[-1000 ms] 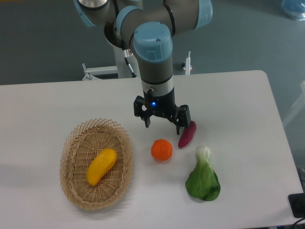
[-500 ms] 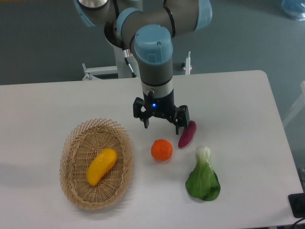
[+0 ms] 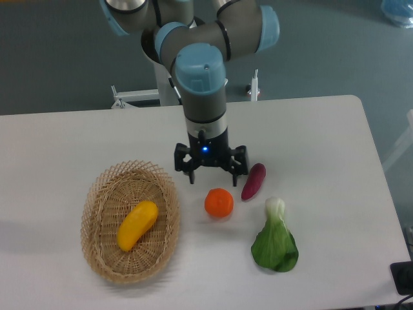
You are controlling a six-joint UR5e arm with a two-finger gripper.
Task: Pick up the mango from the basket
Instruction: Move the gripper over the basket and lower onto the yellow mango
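The yellow-orange mango lies slantwise inside the oval wicker basket at the table's front left. My gripper hangs open and empty above the table, right of the basket and just behind the round orange. Its two dark fingers point down, spread wide apart. The mango sits well to the gripper's lower left, untouched.
A round orange lies just in front of the gripper. A purple-red oblong vegetable lies to its right. A green leafy bok choy lies at the front right. The arm's column rises behind the gripper.
The gripper has shifted left, toward the basket, away from the purple vegetable. The fruit and the basket have not moved.
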